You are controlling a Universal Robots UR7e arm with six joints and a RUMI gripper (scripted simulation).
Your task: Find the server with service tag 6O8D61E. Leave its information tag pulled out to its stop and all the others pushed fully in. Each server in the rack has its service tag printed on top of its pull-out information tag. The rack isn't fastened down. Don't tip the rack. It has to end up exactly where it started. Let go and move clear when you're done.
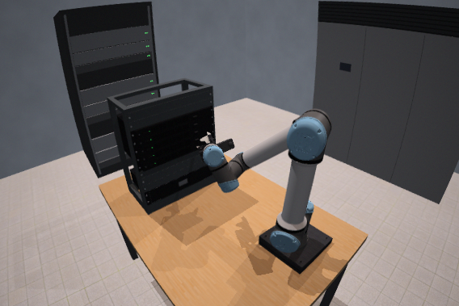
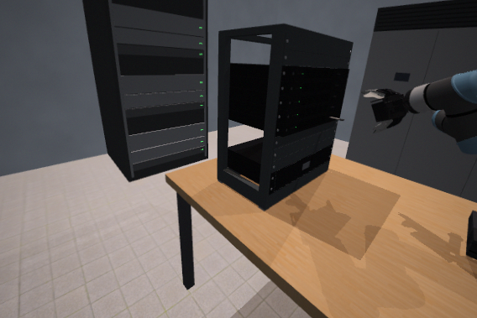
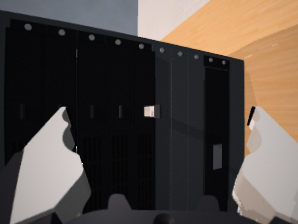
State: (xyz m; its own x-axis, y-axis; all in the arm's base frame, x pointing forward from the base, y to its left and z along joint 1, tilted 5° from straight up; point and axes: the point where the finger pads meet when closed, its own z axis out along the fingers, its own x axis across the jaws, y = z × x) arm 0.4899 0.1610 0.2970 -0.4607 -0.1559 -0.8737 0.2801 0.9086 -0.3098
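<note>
The black rack (image 1: 174, 109) (image 2: 317, 54) (image 3: 179, 90) stands upright on the table, holding several thin servers in its upper half. One information tag (image 2: 337, 118) (image 3: 149, 111) sticks out of the lowest of these servers, light on its visible face; its print is too small to read. Other tag fronts, such as one tag (image 3: 120, 111) beside it and another tag (image 3: 91, 111), look flush in the wrist view. My gripper (image 2: 369, 112) (image 3: 158, 108) is open and empty, in front of the rack's tag side, its jaws on either side of the protruding tag's line, short of touching it.
The wooden table (image 1: 190, 265) (image 2: 294, 271) bears the rack and the arm's black base (image 1: 301, 258). Blank panels and a black unit with a grey label (image 1: 183, 182) (image 2: 306, 165) (image 3: 217, 156) fill the rack's lower front. A tall server cabinet (image 1: 66, 63) (image 2: 94, 65) stands on the floor behind.
</note>
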